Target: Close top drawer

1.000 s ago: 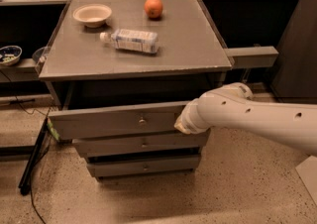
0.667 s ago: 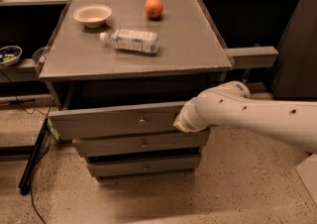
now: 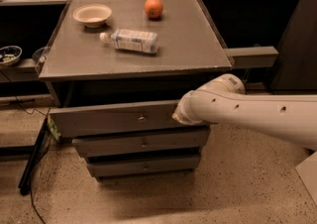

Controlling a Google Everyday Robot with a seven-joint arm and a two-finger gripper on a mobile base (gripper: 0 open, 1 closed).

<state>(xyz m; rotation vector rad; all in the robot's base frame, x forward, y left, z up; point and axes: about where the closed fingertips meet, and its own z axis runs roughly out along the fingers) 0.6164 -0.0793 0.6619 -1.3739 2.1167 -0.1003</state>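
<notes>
The top drawer sits in the middle left of the frame, pulled out from under the grey table top, with a dark gap showing between that top and its long front panel. The table top fills the upper centre of the frame. My white arm reaches in from the right edge, ending at the right part of the drawer's front panel. My gripper is right there against the panel, near the centre of the frame, but my own wrist hides it and I cannot tell whether it is apart or together. Below the top drawer, the two slimmer drawer fronts sit further back, one under the other. On the table top a plastic bottle lies on its side, with a pale bowl to its upper left and an orange to its upper right. The drawer's small knob is just left of my gripper.
</notes>
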